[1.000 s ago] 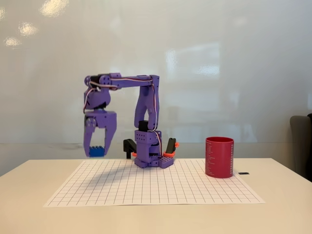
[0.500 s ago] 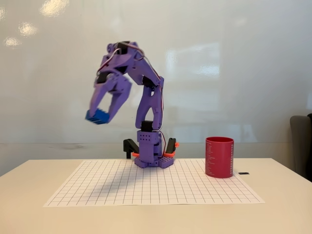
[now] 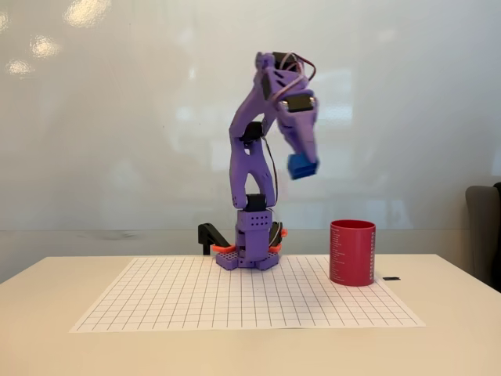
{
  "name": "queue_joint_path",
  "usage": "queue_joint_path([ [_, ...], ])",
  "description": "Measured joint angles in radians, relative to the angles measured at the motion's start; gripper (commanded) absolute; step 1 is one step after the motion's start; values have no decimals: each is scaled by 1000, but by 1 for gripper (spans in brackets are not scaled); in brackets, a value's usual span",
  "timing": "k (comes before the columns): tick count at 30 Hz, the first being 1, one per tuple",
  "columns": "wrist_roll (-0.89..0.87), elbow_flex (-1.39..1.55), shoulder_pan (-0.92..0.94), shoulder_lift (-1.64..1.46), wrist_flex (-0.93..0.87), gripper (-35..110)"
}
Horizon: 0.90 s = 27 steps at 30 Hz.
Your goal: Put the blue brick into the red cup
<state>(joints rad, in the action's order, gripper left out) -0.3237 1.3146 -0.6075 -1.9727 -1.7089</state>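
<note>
The purple arm stands raised high over its base in the fixed view. Its gripper (image 3: 304,163) points down and to the right, shut on the blue brick (image 3: 302,167), which hangs well above the table. The red cup (image 3: 352,252) stands upright on the right edge of the grid paper, lower and to the right of the brick. The brick is up in the air to the left of the cup's rim, not over its opening.
A white grid sheet (image 3: 235,301) covers the middle of the pale table. The arm's purple base (image 3: 249,254) with black and orange clamps sits at the sheet's back edge. A small dark object (image 3: 391,278) lies right of the cup. A dark chair (image 3: 485,231) stands at the right edge.
The arm has lifted the brick from low on the left and swung it rightward across its base, now high and close to the cup's side. The cup has not moved.
</note>
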Motion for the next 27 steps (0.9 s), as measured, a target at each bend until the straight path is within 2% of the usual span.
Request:
queue_joint_path([
  [11,-140,351,-509,-135,63,-1],
  [21,-199,551,-549,-176,224,-1],
  [27,-233,575,-584,-230,227,-1],
])
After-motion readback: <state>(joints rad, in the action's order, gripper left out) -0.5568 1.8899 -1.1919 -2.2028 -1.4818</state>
